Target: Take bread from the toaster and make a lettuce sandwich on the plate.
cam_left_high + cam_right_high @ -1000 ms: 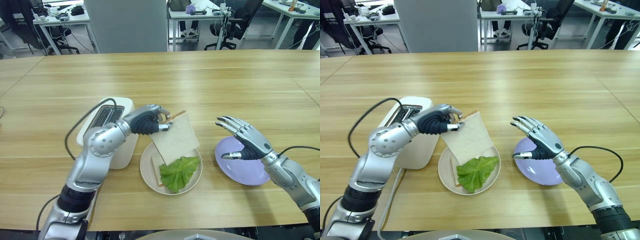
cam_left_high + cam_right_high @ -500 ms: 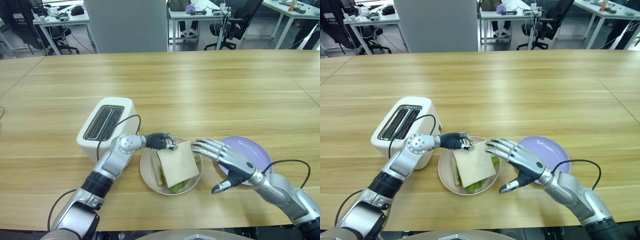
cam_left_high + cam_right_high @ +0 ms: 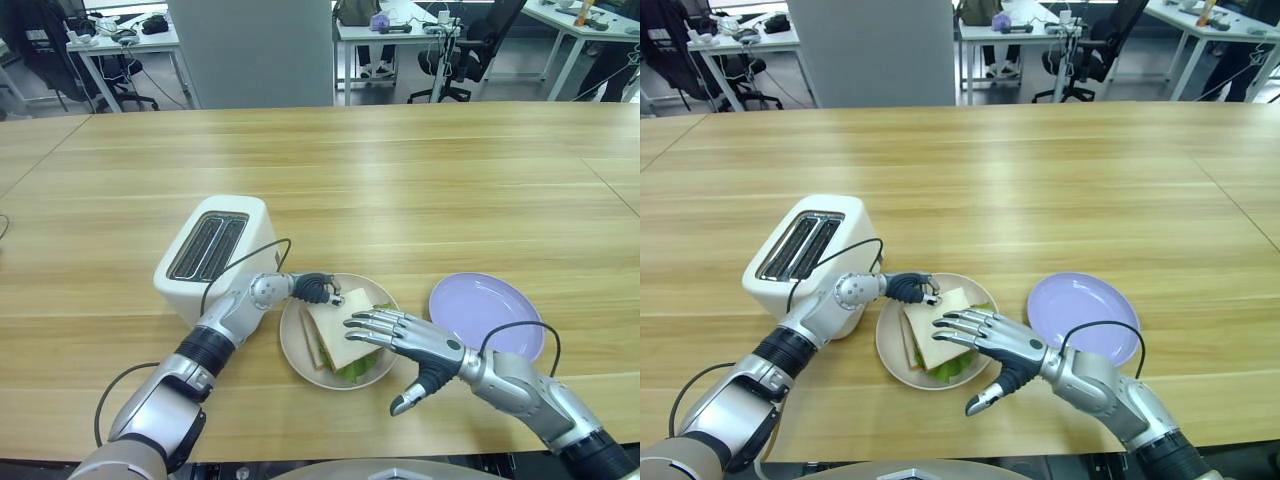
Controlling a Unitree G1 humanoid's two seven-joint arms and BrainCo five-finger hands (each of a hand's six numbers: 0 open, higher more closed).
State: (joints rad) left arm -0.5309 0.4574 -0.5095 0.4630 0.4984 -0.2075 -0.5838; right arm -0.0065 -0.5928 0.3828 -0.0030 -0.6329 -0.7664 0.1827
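Bread point(image 3: 335, 318) covers lettuce point(image 3: 350, 370) on the plate point(image 3: 292, 345); my left robot hand point(image 3: 315, 289) pinches its corner, my right robot hand point(image 3: 405, 335) spread above. Next, I release.

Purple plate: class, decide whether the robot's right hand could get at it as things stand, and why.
Probably yes. The purple plate lies just beside the right hand, which is spread open above the sandwich; nothing stands between them, though a cable arcs over its near edge.

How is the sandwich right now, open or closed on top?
Closed: the top bread slice lies flat over the lettuce on the plate, green edges peeking out below.
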